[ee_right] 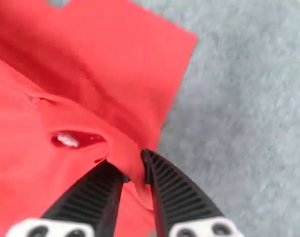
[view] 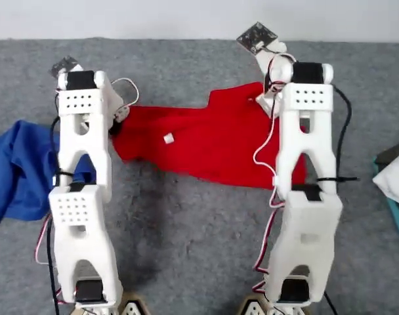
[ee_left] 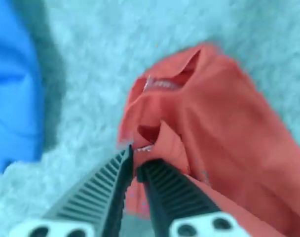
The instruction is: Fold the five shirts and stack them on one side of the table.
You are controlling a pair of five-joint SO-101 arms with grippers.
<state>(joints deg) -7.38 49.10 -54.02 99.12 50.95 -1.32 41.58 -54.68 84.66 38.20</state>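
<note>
Fingers (ee_left: 167, 187) of 2 grippers (ee_left: 135, 165) (ee_right: 132, 170) pinch 1 red shirt (view: 206, 141).

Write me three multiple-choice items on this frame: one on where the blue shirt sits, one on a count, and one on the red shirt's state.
1. Where does the crumpled blue cloth shirt lie in the high view?
A. at the left edge
B. between the arms
C. at the right edge

2. How many arms' jaws pinch the red cloth shirt?
A. none
B. one
C. both

3. The red cloth shirt is:
A. folded into a neat square
B. spread out, unfolded
C. stacked on the blue one

Answers:
1 A, it bunches beside the left arm.
2 C, each wrist view shows jaws closed on red fabric.
3 B, it lies open across the grey carpet.
</note>
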